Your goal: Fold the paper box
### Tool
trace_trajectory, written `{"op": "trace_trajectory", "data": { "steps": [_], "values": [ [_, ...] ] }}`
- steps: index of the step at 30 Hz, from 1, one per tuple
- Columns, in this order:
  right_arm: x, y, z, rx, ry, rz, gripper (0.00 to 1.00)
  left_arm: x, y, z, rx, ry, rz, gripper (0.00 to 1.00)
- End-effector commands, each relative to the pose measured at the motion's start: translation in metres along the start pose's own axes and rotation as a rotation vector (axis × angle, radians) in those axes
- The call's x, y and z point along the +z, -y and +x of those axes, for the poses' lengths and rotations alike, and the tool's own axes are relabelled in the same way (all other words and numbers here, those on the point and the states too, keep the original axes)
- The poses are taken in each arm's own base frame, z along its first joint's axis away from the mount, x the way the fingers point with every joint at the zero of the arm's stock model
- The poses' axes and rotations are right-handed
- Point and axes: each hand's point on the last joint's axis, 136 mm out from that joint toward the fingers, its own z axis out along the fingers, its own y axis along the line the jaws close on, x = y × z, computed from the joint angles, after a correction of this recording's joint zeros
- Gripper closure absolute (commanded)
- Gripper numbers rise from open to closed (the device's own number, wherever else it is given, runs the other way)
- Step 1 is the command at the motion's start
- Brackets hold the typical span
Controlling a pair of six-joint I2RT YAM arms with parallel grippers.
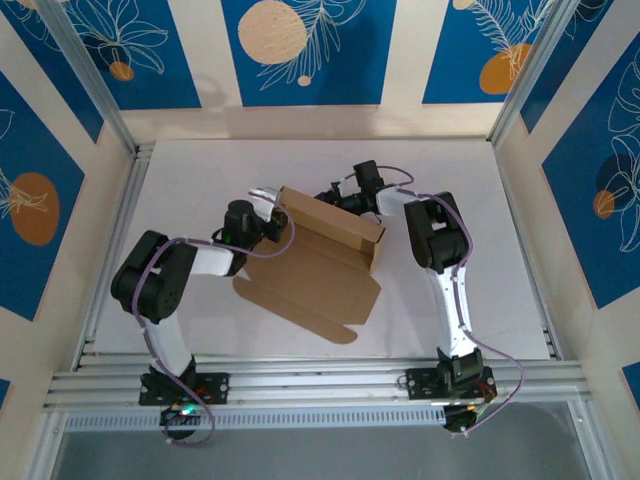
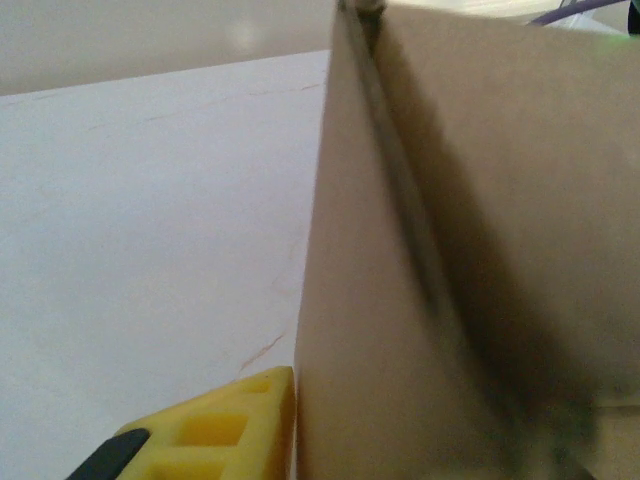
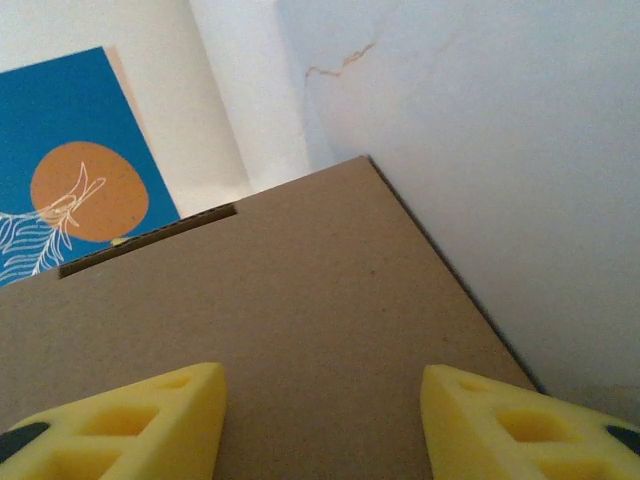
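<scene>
Jaws of your right gripper (image 3: 322,385) stand wide against the paper box's (image 1: 325,235) raised back wall. Your left gripper (image 1: 262,193) shows one finger (image 2: 215,425) flat on the box's left end wall, the other hidden, so I cannot tell its grip. The box sits on the table (image 1: 200,170) between both grippers, front flap lying flat; I judge you're raising walls, and next must hold that end wall square.
</scene>
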Motion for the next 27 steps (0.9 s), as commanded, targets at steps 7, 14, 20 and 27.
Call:
{"op": "trace_trajectory", "data": {
  "steps": [7,14,20,27],
  "values": [
    [0.01,-0.022,0.009,-0.041,-0.083,-0.057,0.45,0.016,0.007,-0.02,0.033,0.011,0.062,0.71],
    [0.009,-0.022,0.002,-0.037,-0.07,-0.054,0.45,0.013,0.009,-0.02,0.052,0.004,0.077,0.8],
    [0.011,-0.023,0.002,-0.037,-0.076,-0.058,0.45,0.015,0.01,-0.017,0.041,0.0,0.096,0.75],
    [0.023,-0.03,0.01,-0.051,-0.111,-0.067,0.45,0.021,0.011,-0.015,0.042,-0.043,0.107,0.91]
  ]
}}
